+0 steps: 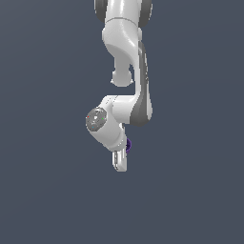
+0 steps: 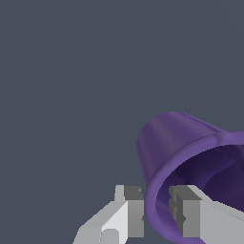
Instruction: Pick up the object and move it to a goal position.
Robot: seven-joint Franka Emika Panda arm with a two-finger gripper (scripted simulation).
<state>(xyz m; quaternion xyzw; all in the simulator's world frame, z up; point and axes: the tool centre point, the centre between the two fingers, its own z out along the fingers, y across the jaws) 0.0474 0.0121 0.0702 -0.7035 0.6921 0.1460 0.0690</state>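
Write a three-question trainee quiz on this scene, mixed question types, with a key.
1. True or false: one finger of the gripper sits inside the purple cup.
2. What do the fingers pinch? A) the cup's base B) the cup's rim wall C) nothing
3. In the exterior view, the cup peeks out on which side of the gripper?

Key: 1 true; 2 B; 3 the exterior view's right.

We count one purple cup (image 2: pixel 190 147), one white arm (image 1: pixel 126 62) and one gripper (image 2: pixel 157 217) with two fingers (image 2: pixel 126 214).
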